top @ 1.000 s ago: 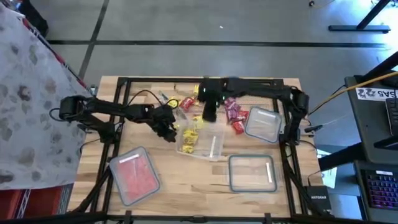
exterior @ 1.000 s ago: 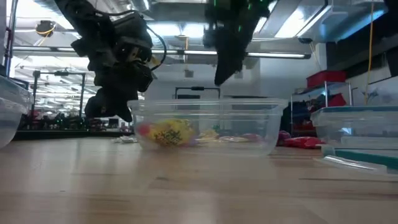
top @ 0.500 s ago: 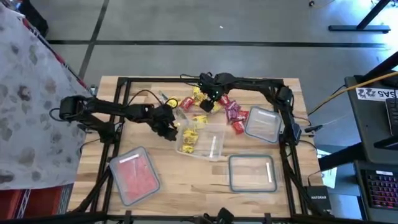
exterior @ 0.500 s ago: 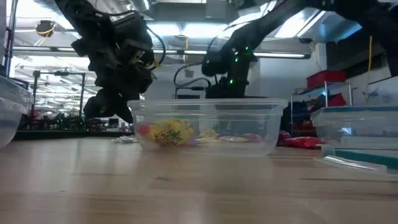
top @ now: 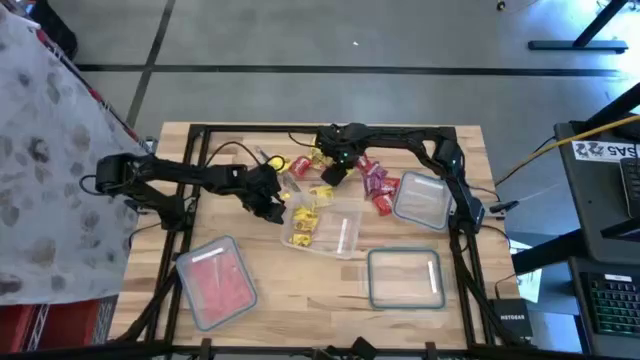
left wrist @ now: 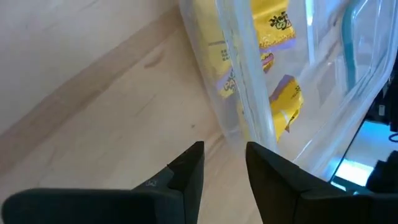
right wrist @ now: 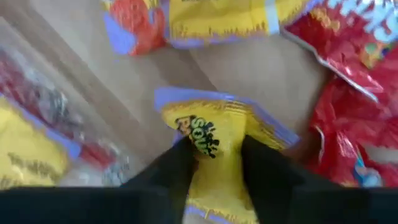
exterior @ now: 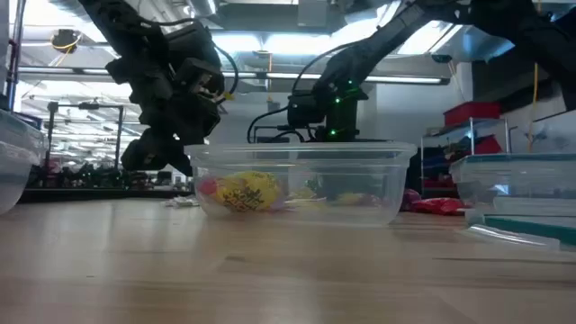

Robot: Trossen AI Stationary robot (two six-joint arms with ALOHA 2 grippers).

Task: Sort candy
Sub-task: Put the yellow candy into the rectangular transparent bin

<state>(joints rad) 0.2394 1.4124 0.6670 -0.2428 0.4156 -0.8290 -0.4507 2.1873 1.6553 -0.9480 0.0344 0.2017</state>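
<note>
High view: four clear containers stand on the table (top: 320, 300). One at the near left (top: 216, 281) holds red candy, one at the near right (top: 405, 277) looks bare, one at the far right (top: 421, 199) looks bare, and a centre container (top: 322, 226) holds yellow pieces. Loose candy (top: 372, 182), red, yellow and purple, lies in a heap at the far middle of the table; an exact count of pieces cannot be made. The left gripper (top: 272, 205) sits just beside the centre container's left edge. The right gripper (top: 332, 172) is down in the loose heap. Open wood remains along the near edge, between the two near containers. Low view: the centre container (exterior: 301, 183) shows yellow candy (exterior: 241, 192) through its wall; the left gripper (exterior: 171, 153) hangs just beside its left corner; a stacked container edge (exterior: 522, 184) stands at the right. Left wrist view: the left gripper (left wrist: 224, 158) has its fingers apart with nothing between them, close to the container wall (left wrist: 249, 93), not touching it. Right wrist view, alone in showing this: the right gripper (right wrist: 214, 155) has its fingers clamped on a yellow candy piece (right wrist: 217, 134), with red pieces (right wrist: 348, 93) just beside it.
</note>
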